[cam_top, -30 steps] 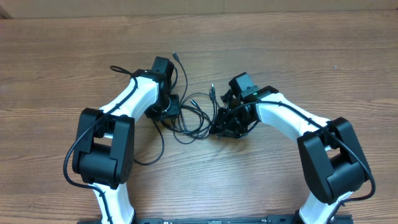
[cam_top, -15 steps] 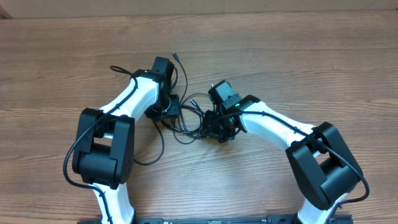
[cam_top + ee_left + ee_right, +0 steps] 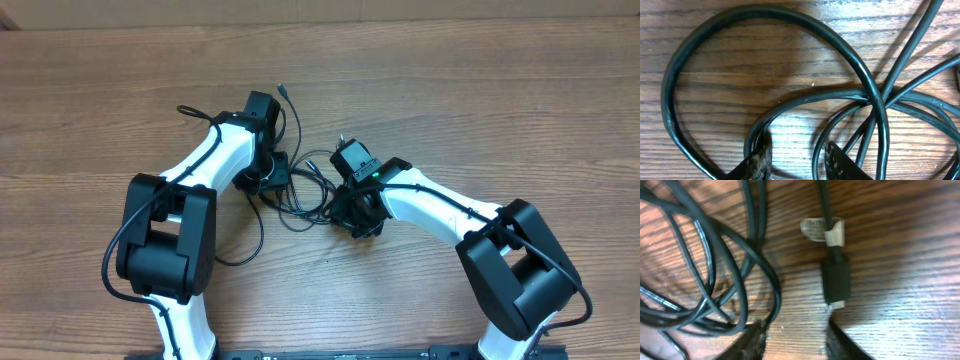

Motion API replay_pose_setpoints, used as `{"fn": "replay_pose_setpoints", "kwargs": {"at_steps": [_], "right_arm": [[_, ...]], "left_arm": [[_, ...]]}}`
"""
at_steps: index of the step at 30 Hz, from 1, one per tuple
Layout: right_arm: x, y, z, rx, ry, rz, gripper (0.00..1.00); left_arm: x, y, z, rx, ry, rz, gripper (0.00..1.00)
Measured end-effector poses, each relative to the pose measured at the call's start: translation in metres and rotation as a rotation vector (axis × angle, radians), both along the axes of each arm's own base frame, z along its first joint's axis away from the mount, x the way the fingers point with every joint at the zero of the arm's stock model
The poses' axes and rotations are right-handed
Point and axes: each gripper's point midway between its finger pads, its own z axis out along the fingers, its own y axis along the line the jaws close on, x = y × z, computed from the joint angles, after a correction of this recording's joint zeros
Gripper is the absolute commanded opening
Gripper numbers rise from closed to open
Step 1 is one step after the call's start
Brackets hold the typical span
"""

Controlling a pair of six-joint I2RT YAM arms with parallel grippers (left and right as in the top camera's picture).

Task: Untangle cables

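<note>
Several thin black cables lie in a loose knot at the middle of the worktop, between the two wrists, and one free end trails off toward the far side. They look light and limp, with a smooth sheath that would probably slide through a weak pinch. They hold no shape of their own, so pulling on one strand would likely drag the whole bunch with it. The firmest place to take hold appears to be the stiff plug or the cord just behind it, where a paper tag is wrapped around. A single strand well away from the crossings would be the next best choice. The left jaws stand partly apart low over the knot, with bare wood between them and one strand running close against each tip, but nothing is pinched. The right jaws are also released, parted over bare wood just near of the plug and to the right of the loops. From overhead, the wrists cover the jaws and part of the tangle. The wrist views cut off every loop at the frame edge, so the cords cannot be counted and no strand can be traced to its end. The print on the tag is too blurred to read.
</note>
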Motion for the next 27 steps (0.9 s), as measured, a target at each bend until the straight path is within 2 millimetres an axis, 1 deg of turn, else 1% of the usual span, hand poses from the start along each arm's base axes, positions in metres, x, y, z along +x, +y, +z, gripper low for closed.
{"fn": "replay_pose_setpoints", "kwargs": {"at_steps": [1,2,3,4,5,6,9,11,13,15,16,17,18,21,24,27], "right_arm": [[0.001,0.0,0.0,-0.001,-0.002,-0.006,0.47],[0.001,0.0,0.0,-0.001,-0.002,-0.009,0.48],[0.001,0.001,0.001,0.003,-0.002,-0.011,0.46],[0.001,0.002,0.001,0.007,-0.002,-0.006,0.39],[0.0,0.002,0.001,0.011,0.002,-0.002,0.36],[-0.002,0.002,0.002,0.013,0.009,0.008,0.36],[-0.02,-0.009,0.004,-0.045,0.107,0.029,0.37],[-0.024,-0.015,0.012,-0.09,0.144,0.036,0.43],[-0.015,-0.015,0.026,-0.112,0.126,0.042,0.46],[0.002,-0.007,0.043,-0.103,0.069,0.048,0.49],[0.009,-0.003,0.048,-0.091,0.042,0.047,0.51],[0.017,0.002,0.053,-0.078,0.011,0.043,0.56],[0.021,0.003,0.054,-0.075,-0.003,0.043,0.56],[0.022,0.004,0.052,-0.086,-0.008,0.022,0.58],[0.017,0.007,0.042,-0.118,0.002,0.012,0.59],[0.011,0.014,0.028,-0.146,0.02,0.021,0.63]], "left_arm": [[0.0,0.0,0.0,0.0,0.0,0.002,0.36],[0.0,0.0,0.0,0.0,0.0,0.004,0.36],[0.0,0.0,0.0,0.0,0.0,0.007,0.36],[0.0,0.0,0.0,0.0,0.001,0.01,0.36],[0.0,0.0,0.0,-0.001,0.001,0.014,0.36],[0.0,0.0,0.0,-0.001,0.001,0.014,0.36],[-0.001,0.0,0.0,0.0,0.004,0.017,0.36],[-0.001,0.001,0.0,0.003,0.006,0.017,0.37],[-0.001,0.001,0.0,0.004,0.006,0.017,0.38],[-0.001,0.001,0.0,0.003,0.005,0.016,0.44],[-0.001,0.001,0.0,0.003,0.003,0.017,0.45],[-0.001,0.001,0.0,0.003,0.003,0.017,0.44],[-0.001,0.0,0.0,0.002,0.002,0.016,0.43],[-0.001,0.0,0.0,0.01,0.0,0.013,0.39],[-0.001,0.001,0.0,0.014,0.001,0.014,0.38],[-0.001,0.001,0.0,0.015,0.0,0.013,0.39]]}}
